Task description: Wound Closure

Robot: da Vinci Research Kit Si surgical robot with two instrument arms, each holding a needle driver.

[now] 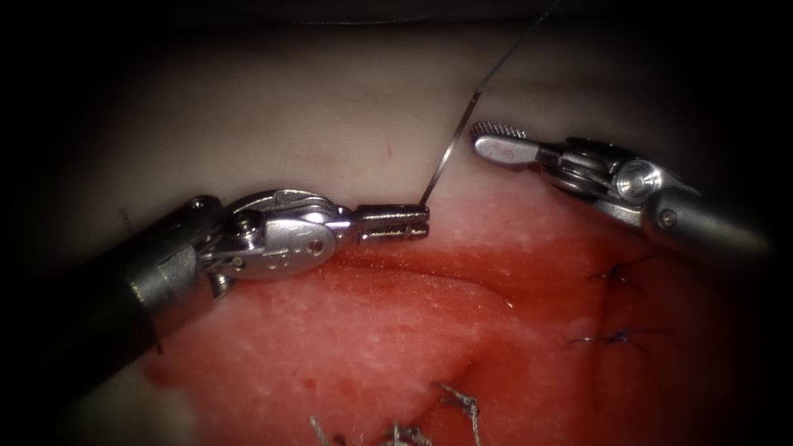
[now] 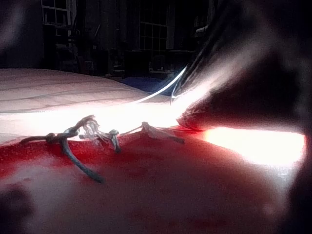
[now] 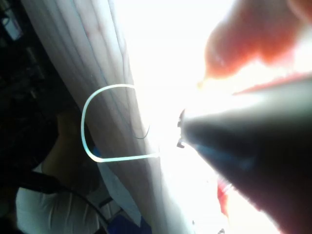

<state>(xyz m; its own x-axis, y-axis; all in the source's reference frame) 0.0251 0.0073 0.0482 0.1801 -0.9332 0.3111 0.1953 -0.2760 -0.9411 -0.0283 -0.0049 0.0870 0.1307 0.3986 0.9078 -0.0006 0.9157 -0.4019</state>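
the left arm's tool [image 1: 417, 223] comes in from the left and lies almost level over the tissue [image 1: 347, 347], its jaws clenched on the curved needle [image 1: 450, 149] at one end of its curve; the needle rises from the jaw tips up and to the right, clear of the tissue and not in it, on the far side of the cut [image 1: 413, 268]; from the needle's upper end a thin thread [image 1: 516, 45] runs on up and to the right into the dark far edge; the right arm's tool [image 1: 498, 140] comes in from the right and sits just right of the needle's upper end, close beside it but apart from it; one toothed jaw faces up and nothing is held in it, though whether its jaws are parted or closed cannot be told from here; the cut runs left to right as a darker red groove just near of the left tool's jaws, with red fluid [image 1: 462, 330] spread over the tissue near of it; two dark knotted stitches [image 1: 615, 277] with short cut ends lie to the right, below the right tool's wrist, and more pale thread ends [image 1: 462, 405] lie at the near edge; in the left wrist view knotted thread ends [image 2: 78, 136] sit on the red tissue [image 2: 146, 195] and the needle [image 2: 161, 92] shows as a bright arc; in the right wrist view the needle [image 3: 92, 122] shows as a bright u-shaped curve against the pale tissue [image 3: 97, 58].
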